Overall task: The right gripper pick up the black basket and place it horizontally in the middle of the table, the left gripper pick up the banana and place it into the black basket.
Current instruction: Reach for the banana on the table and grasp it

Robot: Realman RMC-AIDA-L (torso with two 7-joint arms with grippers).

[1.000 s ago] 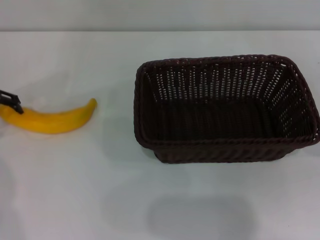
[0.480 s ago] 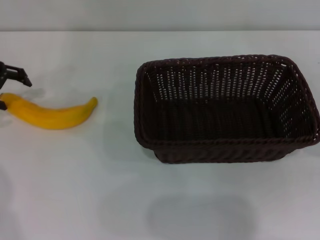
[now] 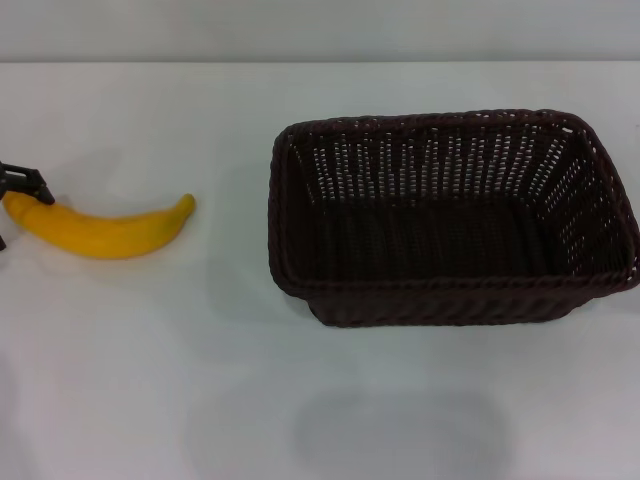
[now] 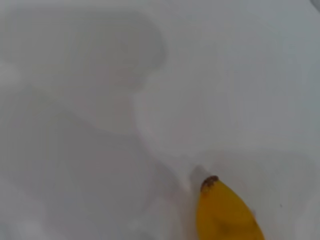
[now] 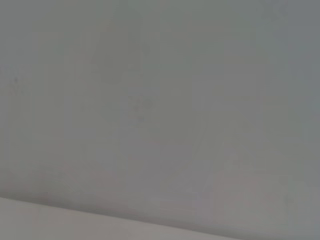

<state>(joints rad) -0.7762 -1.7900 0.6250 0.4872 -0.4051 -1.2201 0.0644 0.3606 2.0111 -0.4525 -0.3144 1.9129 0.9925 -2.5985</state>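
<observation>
The black basket [image 3: 440,288] stands on the white table [image 3: 200,380], right of centre, long side across the head view, with nothing in it. The yellow banana [image 3: 110,232] lies flat at the far left, well apart from the basket. My left gripper [image 3: 14,214] reaches in from the left edge, open. One black finger [image 3: 26,184] rests just behind the banana's left end, and a sliver of the other shows in front of it. The left wrist view shows the banana's [image 4: 225,215] dark-tipped end on the white top. My right gripper is out of view.
Bare white tabletop lies between the banana and the basket and along the front. A faint grey shadow [image 3: 400,435] falls in front of the basket. The right wrist view holds only a plain grey surface.
The left gripper's upper finger rose off the banana, then came back down beside its left end. The banana shifted slightly away from me. The basket has not moved.
</observation>
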